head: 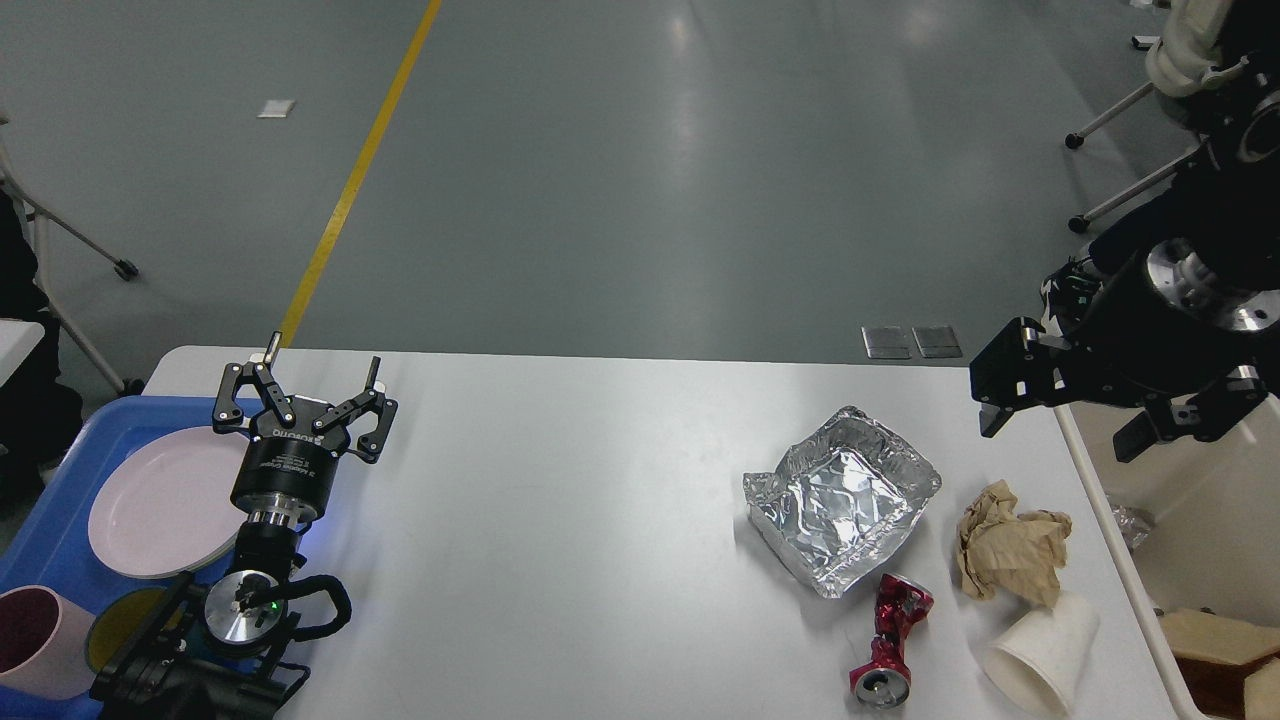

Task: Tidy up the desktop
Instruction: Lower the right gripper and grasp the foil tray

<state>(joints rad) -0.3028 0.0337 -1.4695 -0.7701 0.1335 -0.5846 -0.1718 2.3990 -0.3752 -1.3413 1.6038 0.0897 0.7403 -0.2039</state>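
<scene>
Large white rectangular desktop (560,540) with rounded corners fills the lower middle of the head view, grey floor beyond its far edge.

On the desktop, right half: crumpled square aluminium foil tray (842,497), open side up. Just right of the foil tray: crumpled brown paper wad (1008,545). Nearer than the foil tray, close to its near corner: crushed red drink can (892,640) lying on its side. White paper cup (1043,654) lies tipped over, right of the can, touching the near edge of the paper wad.

Left gripper (309,378) sits over the desktop's far-left corner, fingers spread wide, nothing between them.

Right gripper (1065,425) hangs above the desktop's far-right corner, up and right of the foil tray. Fingers look spread apart, empty, clear of the surface.

Left of the desktop: blue plastic tray (60,490) holding a round pale pink plate (160,502), a pink cup (35,640) and a yellow dish (120,615) partly hidden by the left arm.

Right of the desktop: beige plastic bin (1215,510), some brown scraps visible in its near end.
</scene>
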